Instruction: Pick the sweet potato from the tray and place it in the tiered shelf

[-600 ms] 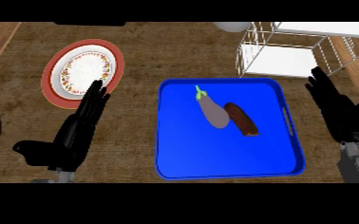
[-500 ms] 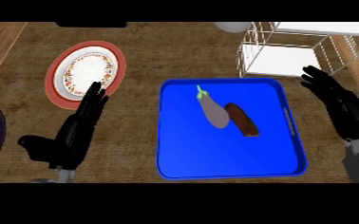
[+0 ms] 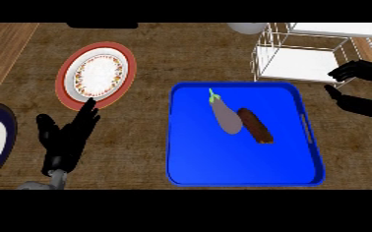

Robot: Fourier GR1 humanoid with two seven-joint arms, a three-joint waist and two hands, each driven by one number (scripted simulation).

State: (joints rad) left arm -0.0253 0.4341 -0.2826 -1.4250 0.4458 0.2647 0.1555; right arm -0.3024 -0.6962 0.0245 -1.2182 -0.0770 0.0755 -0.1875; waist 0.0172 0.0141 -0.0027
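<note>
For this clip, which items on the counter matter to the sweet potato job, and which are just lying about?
Job items: brown oblong sweet potato; blue rectangular tray; white wire tiered shelf; right hand.

Lying about: pale purple eggplant with green stem, beside the sweet potato; round red-rimmed patterned plate; resting left hand.

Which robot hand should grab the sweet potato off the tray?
Right robot hand: it hovers open beside the tray's right edge, near the sweet potato and tiered shelf. Left robot hand sits by the plate.

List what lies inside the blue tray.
Inside the blue tray: a purple eggplant and a brown sweet potato, side by side. Nothing covers them; the tray floor beneath them is hidden.
</note>
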